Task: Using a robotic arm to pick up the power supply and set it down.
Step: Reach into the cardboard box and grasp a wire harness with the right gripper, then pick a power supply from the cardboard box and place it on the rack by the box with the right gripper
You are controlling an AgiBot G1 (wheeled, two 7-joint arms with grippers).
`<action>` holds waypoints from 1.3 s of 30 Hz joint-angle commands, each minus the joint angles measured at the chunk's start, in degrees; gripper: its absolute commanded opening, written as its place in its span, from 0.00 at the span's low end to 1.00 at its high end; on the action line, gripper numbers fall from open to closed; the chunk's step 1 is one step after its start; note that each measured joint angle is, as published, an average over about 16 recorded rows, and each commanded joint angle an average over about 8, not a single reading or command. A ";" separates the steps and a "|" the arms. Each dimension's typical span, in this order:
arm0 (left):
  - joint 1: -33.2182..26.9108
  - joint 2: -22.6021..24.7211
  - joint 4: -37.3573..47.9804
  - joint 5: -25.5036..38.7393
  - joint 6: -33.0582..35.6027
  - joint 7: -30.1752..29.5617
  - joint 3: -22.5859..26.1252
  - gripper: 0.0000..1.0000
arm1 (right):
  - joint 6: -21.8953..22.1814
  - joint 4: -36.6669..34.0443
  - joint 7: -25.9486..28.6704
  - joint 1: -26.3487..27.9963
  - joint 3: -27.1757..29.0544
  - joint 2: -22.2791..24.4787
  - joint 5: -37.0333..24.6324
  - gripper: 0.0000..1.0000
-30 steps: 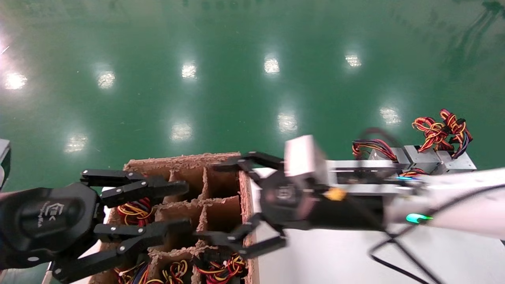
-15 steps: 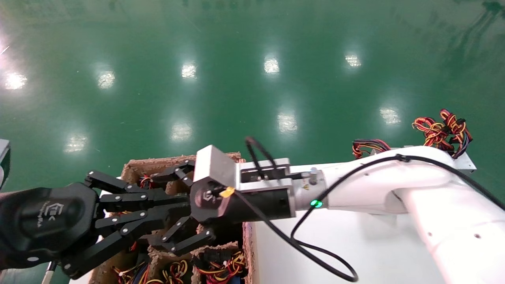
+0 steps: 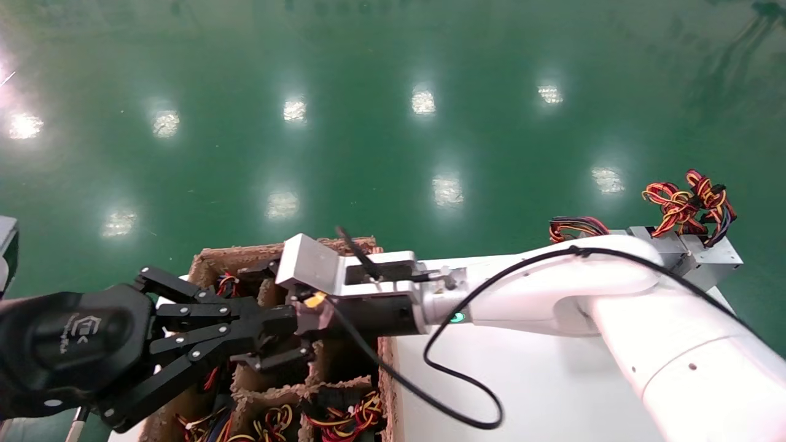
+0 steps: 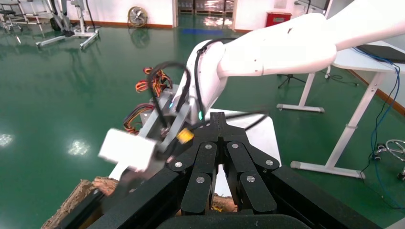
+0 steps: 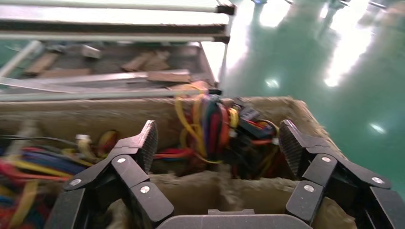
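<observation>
My left gripper (image 3: pixel 270 334) has its jaws together beside the box (image 3: pixel 209 261), and I see my right gripper (image 5: pixel 219 157), jaws apart over a power supply (image 5: pixel 217 124) in its cell, so next I lower and clamp.

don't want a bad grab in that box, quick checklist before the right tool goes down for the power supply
1. Right tool open: ok, jaws spread wide above a compartment of the cardboard box.
2. Target between its fingers: ok, a wire bundle sits centred there.
3. Power supply body visible for a firm grip: cannot tell, only wires show.
4. Left tool out of the way: not ok, it is shut but right beside the right tool over the same box.
5. Black cable free: cannot tell, it crosses the box edge.
6. Room on the white table: ok.
</observation>
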 commanded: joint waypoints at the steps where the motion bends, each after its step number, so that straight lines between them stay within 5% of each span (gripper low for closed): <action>1: 0.00 0.00 0.00 0.00 0.00 0.00 0.00 0.00 | 3.63 1.30 0.17 -0.43 -2.00 -0.05 1.14 0.00; 7: 0.00 0.00 0.00 0.00 0.00 0.00 0.00 0.00 | 9.54 4.66 1.65 -0.33 -7.55 0.10 5.46 0.00; 15: 0.00 0.00 0.00 0.00 0.00 0.00 0.00 0.00 | 12.18 6.75 2.00 0.23 -14.08 0.26 9.78 0.00; 39: 0.00 0.00 0.00 0.00 0.00 0.00 0.00 0.00 | 9.65 4.35 -1.07 3.17 -22.47 0.91 19.67 0.00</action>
